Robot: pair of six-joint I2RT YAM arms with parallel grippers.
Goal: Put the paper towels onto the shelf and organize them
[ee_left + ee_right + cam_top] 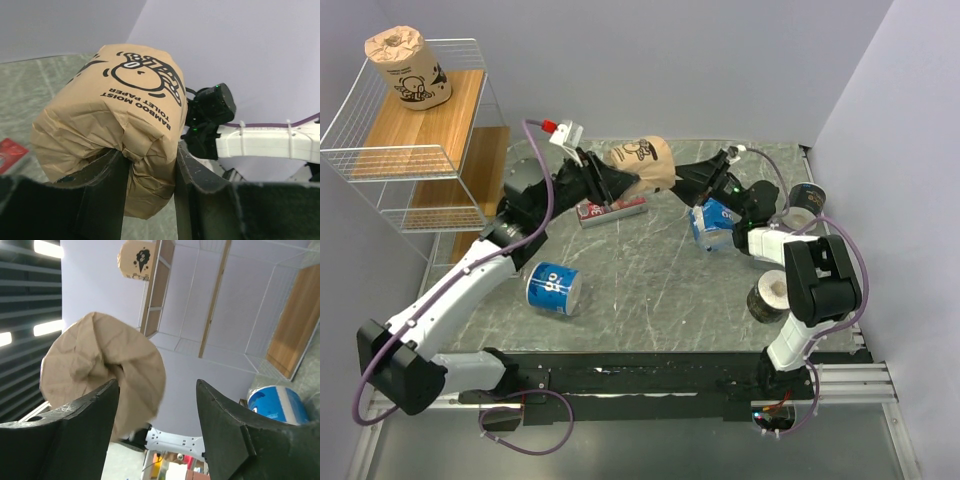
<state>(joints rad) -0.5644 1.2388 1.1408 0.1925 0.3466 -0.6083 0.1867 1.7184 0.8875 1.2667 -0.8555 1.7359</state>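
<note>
Grey table (650, 300): blue roll (553, 289), red box (610, 211)

kraft roll (110, 125): matt crinkled paper (black print) | shelf (410, 140): white wire, pale wood | table (650, 290): smooth, stone-look

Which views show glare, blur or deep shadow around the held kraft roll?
Top external: even soft light, sharp, no glare. Left wrist: print on the kraft roll is crisp; the left end effector is dark and slightly soft. Right wrist: ceiling light strips are blown out, and the right end effector reads as a near-black silhouette.
</note>
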